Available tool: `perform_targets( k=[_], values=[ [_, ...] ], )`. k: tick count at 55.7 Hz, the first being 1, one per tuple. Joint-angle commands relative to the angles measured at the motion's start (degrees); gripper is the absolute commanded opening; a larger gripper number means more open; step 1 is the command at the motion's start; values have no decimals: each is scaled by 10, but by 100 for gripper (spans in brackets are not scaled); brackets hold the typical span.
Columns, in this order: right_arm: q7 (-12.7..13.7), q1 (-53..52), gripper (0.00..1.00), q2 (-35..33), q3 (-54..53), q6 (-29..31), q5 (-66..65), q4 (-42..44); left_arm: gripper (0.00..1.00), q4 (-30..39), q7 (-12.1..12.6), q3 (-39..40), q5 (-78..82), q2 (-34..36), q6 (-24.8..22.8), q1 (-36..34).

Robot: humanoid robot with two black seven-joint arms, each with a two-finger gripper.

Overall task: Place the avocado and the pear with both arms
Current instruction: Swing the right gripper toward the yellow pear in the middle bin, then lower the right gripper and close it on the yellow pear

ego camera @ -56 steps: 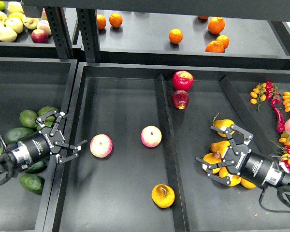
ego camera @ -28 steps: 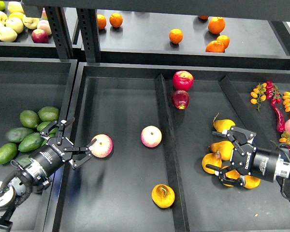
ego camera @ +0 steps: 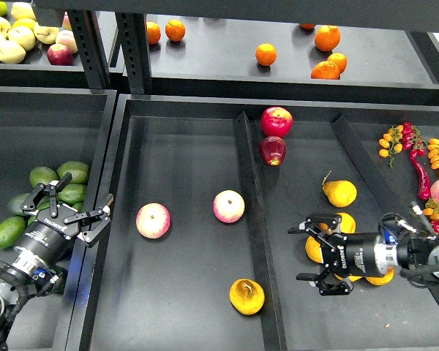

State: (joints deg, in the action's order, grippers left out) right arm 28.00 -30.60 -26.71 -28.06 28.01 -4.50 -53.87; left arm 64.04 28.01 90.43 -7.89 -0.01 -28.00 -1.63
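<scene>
1. The left tool (ego camera: 67, 207) hangs with its fingers spread wide and nothing between them, over the wall between the left bin and the middle bin (ego camera: 183, 292).
2. Just left of that tool lies a heap of green avocados (ego camera: 62, 183); its body covers part of the heap, and I cannot tell which one is the dark glossy avocado.
3. The right tool (ego camera: 307, 253) points left, fingers wide apart and gripping nothing, low over the right compartment, just right of the divider (ego camera: 252, 212).
4. Behind the right tool sits a cluster of yellow-orange pears (ego camera: 344, 223), partly hidden by its body; a single pear (ego camera: 340, 192) lies a little farther up.
5. The pear (ego camera: 246, 296) with the brownish hollow rests in the middle bin, touching the divider near the bottom.
6. Also in the middle bin: a pink-yellow apple (ego camera: 153, 220) well left of the divider, and another apple (ego camera: 228, 206) just beside it.
7. Two red apples (ego camera: 275, 131) lie right of the divider's far end.
</scene>
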Motion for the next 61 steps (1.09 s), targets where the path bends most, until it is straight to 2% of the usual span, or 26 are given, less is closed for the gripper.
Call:
perform_targets(
  k=[1,13,26,39,61],
  values=[
    [0,-3,100,39,24,0,-4,37,99,26,0,7,0,0,0,9],
    [0,-7,100,87,35,0,-17,100,99,28,0,11,0,0,0,16],
    [0,-9,99,113,46,0,-20,127,99,35,0,11,-1,0,0,30],
    [0,-3,94,137,46,0,-20,146,99,35,0,11,-2,0,0,35],
    [0,-1,73,172,35,0,-15,185,99,39,0,10,-2,0,0,51]
  ],
)
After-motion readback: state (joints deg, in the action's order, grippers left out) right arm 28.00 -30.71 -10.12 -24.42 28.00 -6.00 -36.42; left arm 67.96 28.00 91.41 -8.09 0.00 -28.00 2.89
